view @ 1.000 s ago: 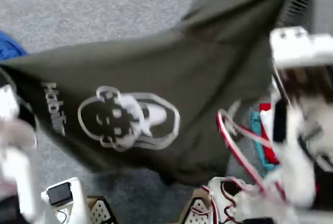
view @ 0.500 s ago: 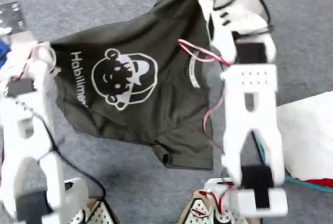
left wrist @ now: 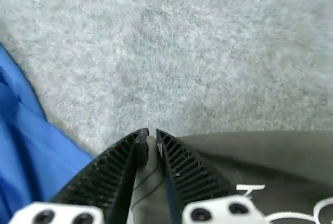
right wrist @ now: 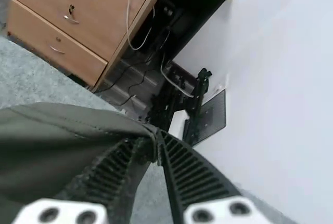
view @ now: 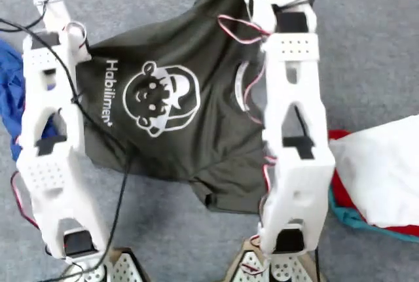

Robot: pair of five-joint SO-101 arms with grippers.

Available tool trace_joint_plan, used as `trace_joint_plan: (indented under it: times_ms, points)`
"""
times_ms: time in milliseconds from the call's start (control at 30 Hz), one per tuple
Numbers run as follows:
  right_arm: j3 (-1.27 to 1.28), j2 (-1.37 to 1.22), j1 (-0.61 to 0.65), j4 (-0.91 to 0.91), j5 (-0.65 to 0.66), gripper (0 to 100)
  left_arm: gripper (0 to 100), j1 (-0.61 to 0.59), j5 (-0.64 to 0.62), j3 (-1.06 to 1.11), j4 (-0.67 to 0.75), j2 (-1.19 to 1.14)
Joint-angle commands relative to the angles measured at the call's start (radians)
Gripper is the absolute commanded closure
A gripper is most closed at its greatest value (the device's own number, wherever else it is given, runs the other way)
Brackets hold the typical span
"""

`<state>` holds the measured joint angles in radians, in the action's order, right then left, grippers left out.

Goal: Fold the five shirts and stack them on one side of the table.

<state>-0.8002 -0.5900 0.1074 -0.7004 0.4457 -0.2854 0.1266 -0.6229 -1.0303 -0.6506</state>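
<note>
A dark olive shirt with a white cartoon print lies partly spread on the grey table, its far edge held up between both arms. My left gripper is shut on one corner of the olive shirt, low over the table near a blue shirt. In the high view the left gripper sits at the shirt's far left corner. My right gripper is shut on the olive shirt at the table's far edge, raised above it.
A blue shirt lies at the left edge. At the right sits a pile: a white shirt over a red one and a teal one. Beyond the table stand wooden drawers.
The shirt hung high and close to the camera a second ago. Both arms have carried it toward the far side and lowered it, so most of it now rests on the table.
</note>
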Motion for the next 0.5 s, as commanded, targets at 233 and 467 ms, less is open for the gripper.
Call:
trace_joint_plan:
  times_ms: [233,467]
  points:
    - [-0.602,-0.091,-0.001,-0.733,-0.132,99.4,98,0.008,0.052,-0.918,-0.738,-0.298]
    - [-0.731,-0.09,0.033,-1.086,-0.186,99.4,98,-0.037,0.011,-0.819,-0.733,-0.246]
